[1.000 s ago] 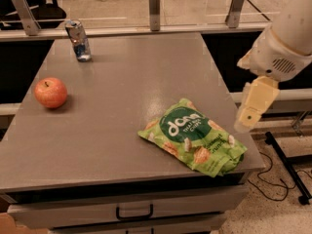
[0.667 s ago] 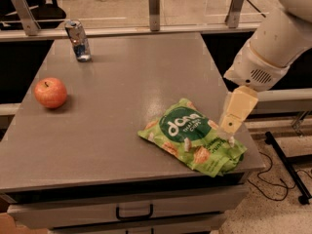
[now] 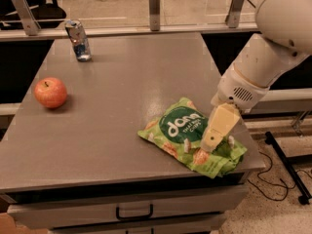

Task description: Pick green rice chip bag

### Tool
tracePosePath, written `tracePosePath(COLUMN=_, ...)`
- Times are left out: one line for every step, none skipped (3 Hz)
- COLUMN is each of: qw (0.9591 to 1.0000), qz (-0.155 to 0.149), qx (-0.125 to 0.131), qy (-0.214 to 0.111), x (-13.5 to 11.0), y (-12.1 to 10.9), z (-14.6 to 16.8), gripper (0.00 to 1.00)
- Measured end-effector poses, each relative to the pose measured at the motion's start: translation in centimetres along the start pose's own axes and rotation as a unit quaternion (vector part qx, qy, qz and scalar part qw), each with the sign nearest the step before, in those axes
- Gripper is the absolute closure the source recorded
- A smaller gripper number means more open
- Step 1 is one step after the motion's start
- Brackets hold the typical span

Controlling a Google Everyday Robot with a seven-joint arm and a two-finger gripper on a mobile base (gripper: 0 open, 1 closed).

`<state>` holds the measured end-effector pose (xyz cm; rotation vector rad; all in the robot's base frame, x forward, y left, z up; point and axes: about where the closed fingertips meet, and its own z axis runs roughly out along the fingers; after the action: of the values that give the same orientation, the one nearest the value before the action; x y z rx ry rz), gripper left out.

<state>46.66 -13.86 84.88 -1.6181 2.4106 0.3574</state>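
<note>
The green rice chip bag (image 3: pixel 183 133) lies flat near the table's front right corner, light green with a dark green round patch and white lettering. My gripper (image 3: pixel 214 143) comes in from the right on a white arm and hangs right over the bag's right half, its tip at or just above the bag's surface. The cream gripper body hides part of the bag beneath it.
A red apple (image 3: pixel 50 92) sits at the table's left side. A blue and silver drink can (image 3: pixel 79 40) stands at the back left. The grey table (image 3: pixel 126 87) has a drawer with a handle (image 3: pixel 133 212) in front. A railing with posts runs behind it.
My arm has swung in from the right edge of the table and lowered. The gripper has moved left from beside the bag to over its right half. The bag has not moved.
</note>
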Motion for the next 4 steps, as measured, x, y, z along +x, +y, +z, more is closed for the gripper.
tracePosePath(qw=0.9998, qz=0.004, qx=-0.019, qy=-0.012, x=-0.8, y=1.1, z=0.6, gripper=0.41)
tracePosePath(qw=0.9993, qz=0.002, qx=-0.028, qy=-0.024, x=-1.5, y=1.7, z=0.5, gripper=0.64)
tracePosePath(qw=0.9971, qz=-0.015, qx=-0.035, qy=-0.067, x=-3.4, y=1.1, z=-0.6, gripper=0.88)
tracePosePath(qw=0.9878, qz=-0.057, qx=-0.044, qy=-0.139, x=-7.8, y=-0.3, z=-3.0, gripper=1.0)
